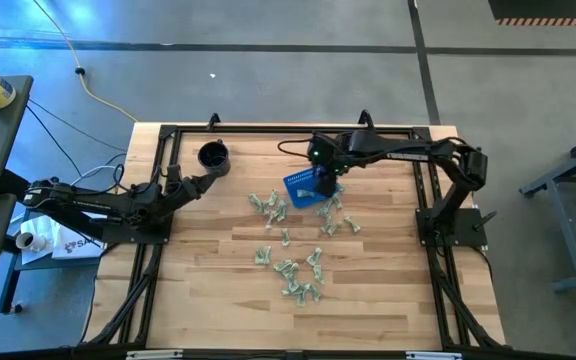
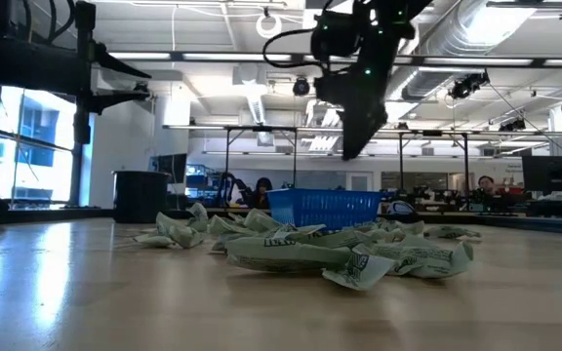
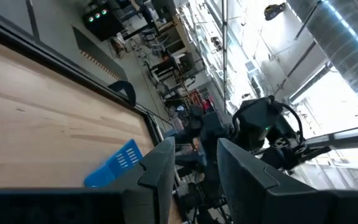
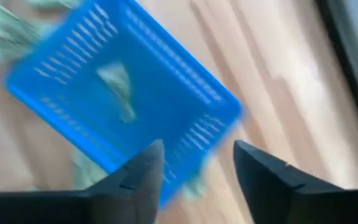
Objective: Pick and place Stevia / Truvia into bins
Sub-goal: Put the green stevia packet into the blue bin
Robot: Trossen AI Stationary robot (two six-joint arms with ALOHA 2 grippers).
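I have the right gripper (image 4: 191, 165) hanging above the small bright blue perforated plastic basket (image 1: 306, 188), its fingers parted with nothing between them, and one pale green-and-white piece of paper lies inside the basket. By my reckoning the job is barely begun: I can see only that one piece binned, while dozens of crumpled pieces (image 1: 298, 268) lie scattered on the wooden table (image 1: 388, 290) beside and in front of the basket. The left gripper (image 3: 194, 171) waits near the black round cup (image 1: 213, 156), fingers partly open and empty.
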